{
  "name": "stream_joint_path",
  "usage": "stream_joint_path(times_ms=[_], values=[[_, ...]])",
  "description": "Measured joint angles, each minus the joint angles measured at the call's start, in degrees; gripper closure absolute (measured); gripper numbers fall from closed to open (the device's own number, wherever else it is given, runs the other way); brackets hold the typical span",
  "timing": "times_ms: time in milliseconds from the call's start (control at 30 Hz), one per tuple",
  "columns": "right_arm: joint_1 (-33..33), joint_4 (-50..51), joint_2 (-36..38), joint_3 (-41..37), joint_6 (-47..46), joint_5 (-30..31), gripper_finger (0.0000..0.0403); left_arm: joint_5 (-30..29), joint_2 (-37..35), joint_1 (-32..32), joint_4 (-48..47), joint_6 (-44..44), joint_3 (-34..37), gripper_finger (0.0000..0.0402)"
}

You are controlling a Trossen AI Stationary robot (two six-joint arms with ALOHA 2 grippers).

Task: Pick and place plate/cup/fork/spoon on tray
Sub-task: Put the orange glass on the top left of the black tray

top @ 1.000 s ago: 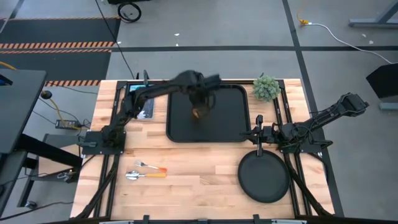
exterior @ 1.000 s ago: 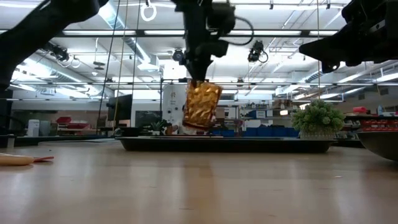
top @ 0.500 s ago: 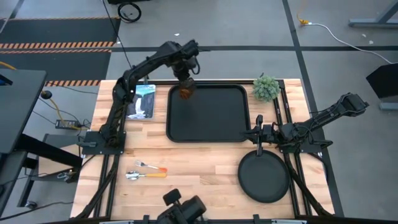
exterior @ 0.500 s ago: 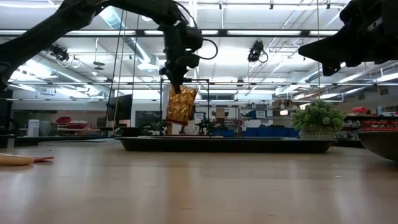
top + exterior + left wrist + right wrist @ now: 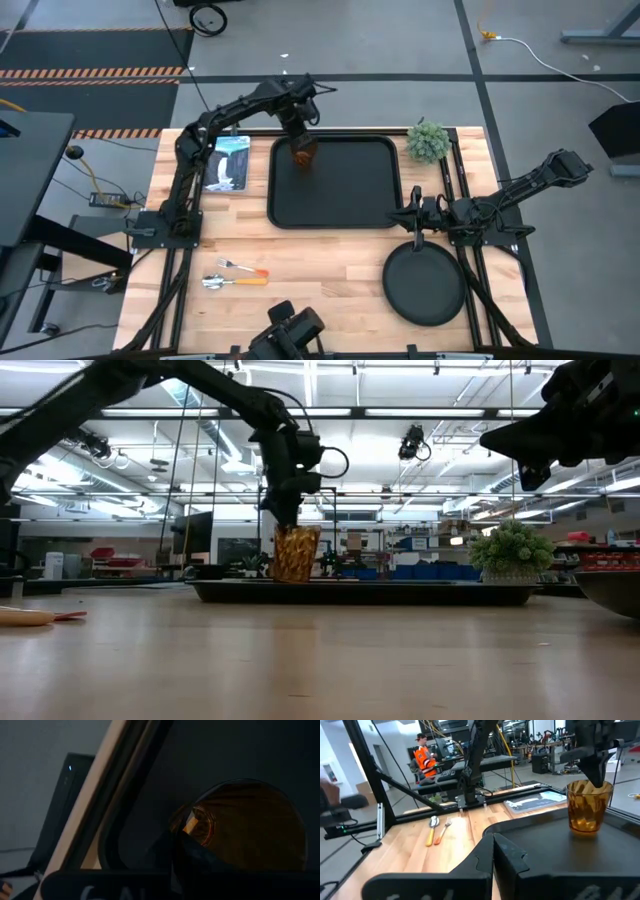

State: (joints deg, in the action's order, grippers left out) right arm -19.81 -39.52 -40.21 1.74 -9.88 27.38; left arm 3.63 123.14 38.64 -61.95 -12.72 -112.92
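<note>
The amber cup (image 5: 302, 153) stands upright in the black tray's (image 5: 345, 205) far left corner; it also shows in the low view (image 5: 296, 554) and the right wrist view (image 5: 589, 807). My left gripper (image 5: 299, 138) is above it, shut on its rim. My right gripper (image 5: 415, 218) hangs shut and empty over the tray's near right corner, just beyond the round black plate (image 5: 425, 285), which lies flat at the near right. The fork (image 5: 243, 268) and the spoon (image 5: 225, 282) lie side by side on the table at the near left. My left gripper holds the cup by its rim (image 5: 192, 812), on the side toward the table's far edge. One finger (image 5: 200, 852) reaches inside the cup; the other is hidden outside the wall. The fingers come from above, pointing down. The cup is upright with its base on the tray.
A green potted plant (image 5: 428, 140) stands at the far right, beside the tray. A blue-white card (image 5: 228, 165) lies left of the tray. A dark object (image 5: 290, 335) shows at the table's near edge. A person in an orange vest (image 5: 422, 752) stands beyond the table.
My left gripper has carried the cup from over the tray's middle toward its far left corner and then down. The cup hung tilted and clear of the tray; now it is upright with its base on the tray.
</note>
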Motion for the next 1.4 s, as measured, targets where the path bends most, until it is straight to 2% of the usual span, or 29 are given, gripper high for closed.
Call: stream_joint_path(times_ms=[133,233,433,767,1267,1400], values=[[0.0,-1.0,0.0,0.0,-1.1,0.0,0.0386,2.5,-4.8,1.4,7.0,0.3,8.0,0.0387],[0.0,-1.9,0.0,0.0,-1.1,0.0,0.0386,2.3,-8.0,3.0,9.3,1.5,13.1,0.0386],[0.0,-3.7,0.0,0.0,-0.6,0.0,0.0386,1.0,-11.2,5.6,11.6,5.5,19.0,0.0386],[0.0,-3.7,0.0,0.0,-2.1,0.0,0.0386,0.5,-11.2,6.6,12.4,12.3,19.6,0.0386],[0.0,-3.7,0.0,0.0,-2.0,0.0,0.0386,-2.8,-11.2,6.0,11.7,13.1,19.6,0.0385],[0.0,-3.7,0.0,0.0,-2.0,0.0,0.0386,-3.0,-11.2,6.0,11.5,13.2,19.6,0.0372]])
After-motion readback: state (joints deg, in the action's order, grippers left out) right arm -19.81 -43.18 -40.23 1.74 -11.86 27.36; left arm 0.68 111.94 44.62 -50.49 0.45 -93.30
